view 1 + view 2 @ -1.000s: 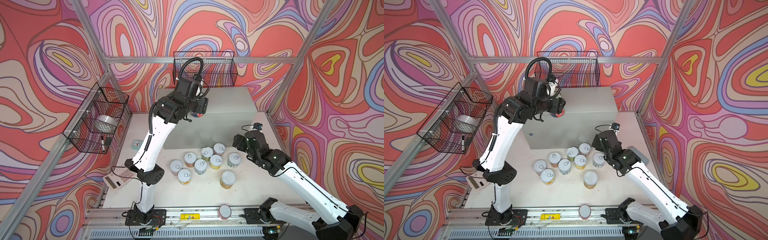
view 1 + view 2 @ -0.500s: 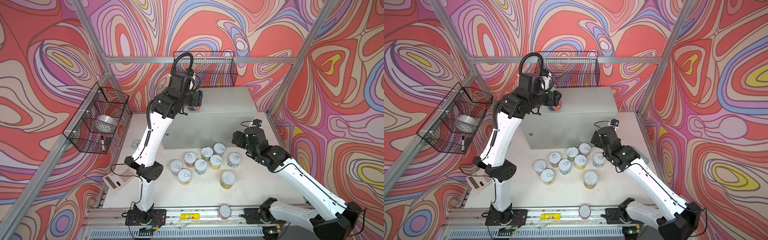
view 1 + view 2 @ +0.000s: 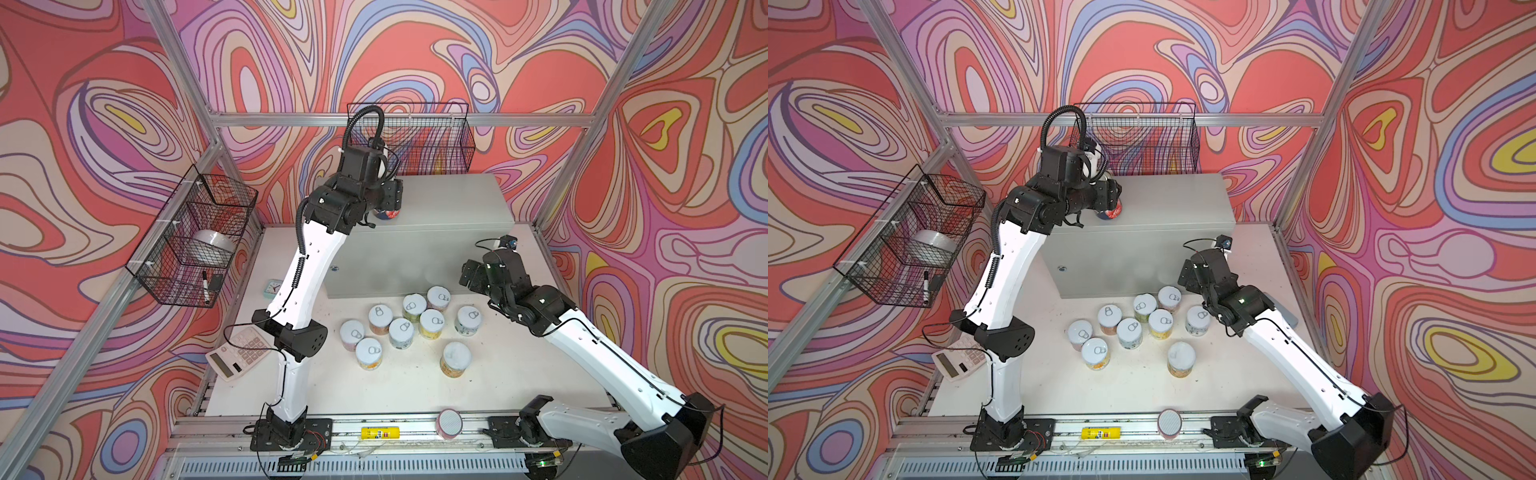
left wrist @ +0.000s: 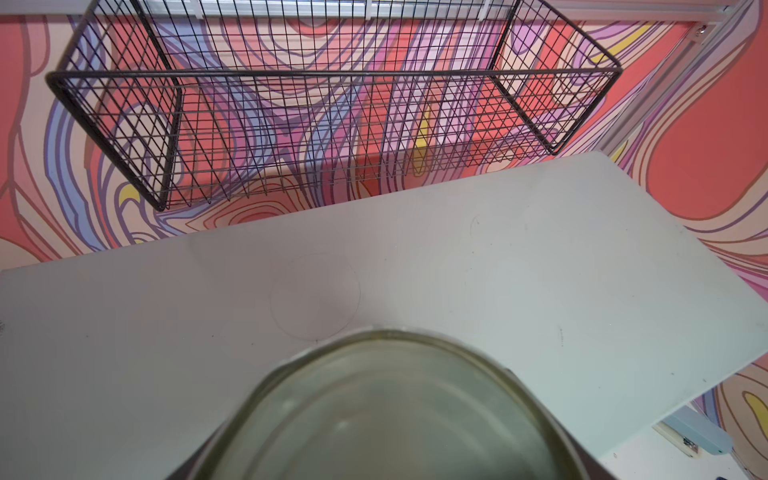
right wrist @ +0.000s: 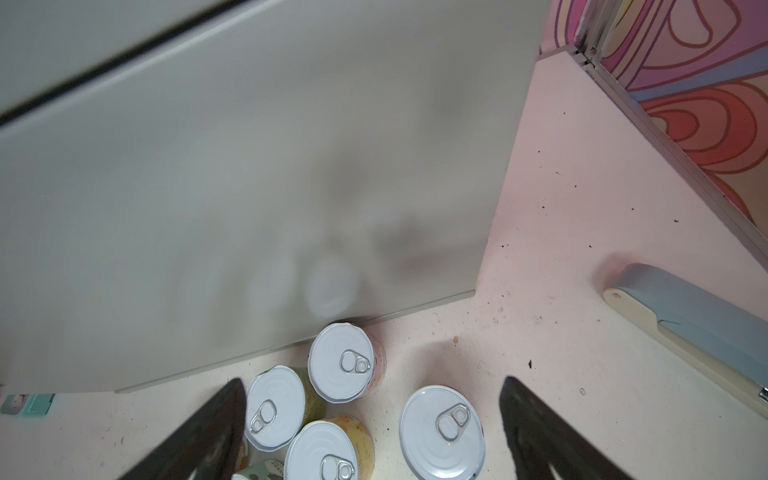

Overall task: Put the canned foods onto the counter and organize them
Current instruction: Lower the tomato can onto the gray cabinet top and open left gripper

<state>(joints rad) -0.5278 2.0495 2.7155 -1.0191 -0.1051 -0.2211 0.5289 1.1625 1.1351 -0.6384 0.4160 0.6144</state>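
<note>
Placing step: left claw (image 3: 390, 201) clamped on dark can (image 3: 387, 214) over grey counter (image 3: 453, 203), upper middle of frame; next probably lower, let go. Right claw (image 5: 372, 381) spread apart above other cans (image 3: 432, 322), lower middle

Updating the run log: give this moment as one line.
left gripper: holds dark-blue can at counter | right gripper: open above table cans

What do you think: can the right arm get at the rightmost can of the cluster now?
Probably yes. The right gripper hangs open close by the rightmost can, which stands free on all sides, and nothing lies between them.
</note>
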